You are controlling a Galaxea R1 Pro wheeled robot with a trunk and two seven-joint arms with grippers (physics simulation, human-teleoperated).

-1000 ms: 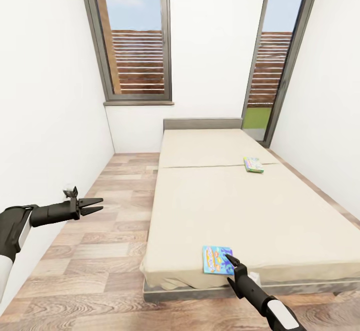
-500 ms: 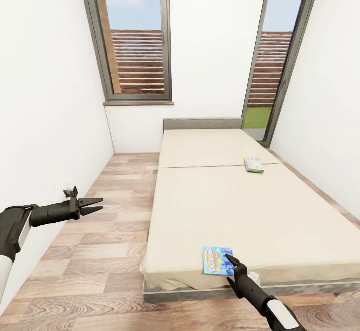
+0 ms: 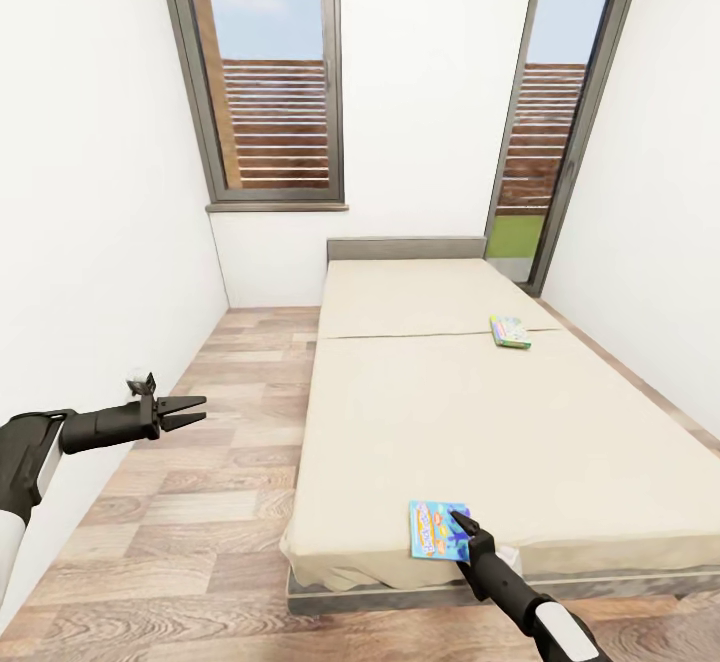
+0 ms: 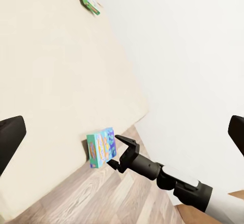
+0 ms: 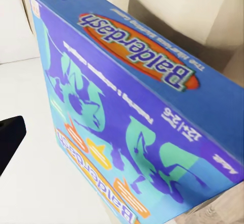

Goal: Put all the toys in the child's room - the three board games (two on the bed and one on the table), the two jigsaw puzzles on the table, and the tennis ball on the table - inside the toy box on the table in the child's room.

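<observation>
The bed (image 3: 480, 412) is the big thing in the room, with its grey headboard by the windows. A small blue board game (image 3: 437, 529) lies flat on the bed's foot end, close to the edge. The right hand (image 3: 462, 527) is at this game's edge, its fingers a little apart around that side. I cannot tell if it grips the box. Close up, the blue game (image 5: 137, 107) reads "Balderdash". A green-edged board game (image 3: 509, 330) lies farther up the bed, nearer the headboard. The left hand (image 3: 185, 410) hangs over the wooden floor (image 3: 200, 502) beside the bed, open and holding nothing.
</observation>
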